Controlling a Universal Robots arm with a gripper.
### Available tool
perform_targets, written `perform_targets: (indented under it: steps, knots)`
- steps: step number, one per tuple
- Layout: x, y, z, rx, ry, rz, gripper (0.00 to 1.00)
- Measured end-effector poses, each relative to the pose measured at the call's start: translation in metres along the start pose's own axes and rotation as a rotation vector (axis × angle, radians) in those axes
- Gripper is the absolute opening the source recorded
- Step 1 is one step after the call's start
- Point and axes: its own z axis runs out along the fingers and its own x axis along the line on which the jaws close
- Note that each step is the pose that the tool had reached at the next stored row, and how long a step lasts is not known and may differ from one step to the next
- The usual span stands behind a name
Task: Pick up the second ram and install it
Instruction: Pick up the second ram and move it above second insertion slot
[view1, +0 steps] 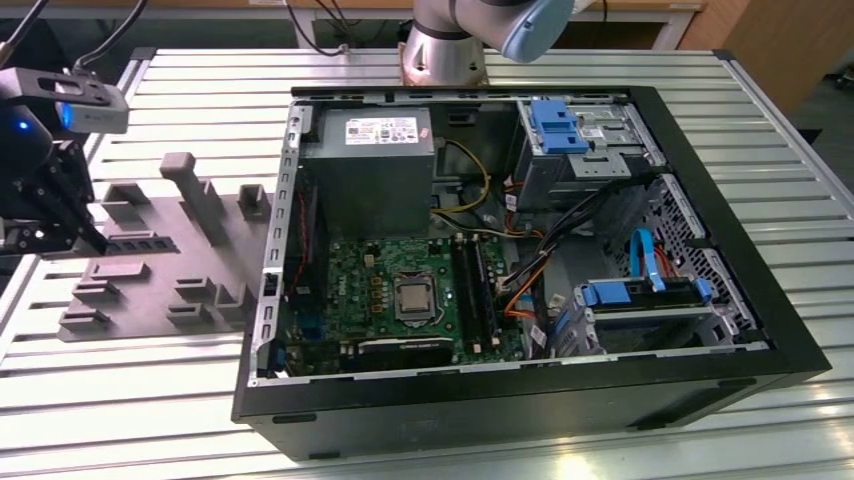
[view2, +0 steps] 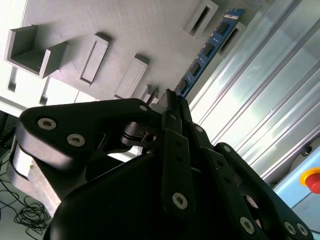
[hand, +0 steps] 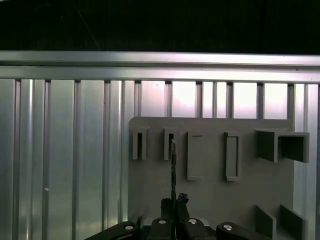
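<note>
A slatted metal table (view1: 134, 400) carries an open computer case (view1: 534, 405) and a grey fixture plate (view1: 147, 295) in the exterior view. At that view's left, the gripper (view1: 96, 240) sits at the end of the second ram (view1: 140, 243), which it holds on edge above the plate. In the second wrist view the second ram (view2: 210, 47), with dark chips on a slim board, runs away from the gripper (view2: 170, 100) along the plate's edge. In the first wrist view the stick (hand: 173, 165) appears edge-on, its near end between the jaws, which look drawn together onto its flat faces. The board is probably light and stiff yet fragile. It is best pinched at the bare end, clear of chips and contacts, and kept straight.
</note>
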Motion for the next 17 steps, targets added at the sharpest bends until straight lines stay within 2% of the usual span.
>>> perform_targets:
  steps: [17]
  knots:
    - [0.0000, -0.0001, -0.0071, -0.0001, 0.0000, 0.000, 0.14]
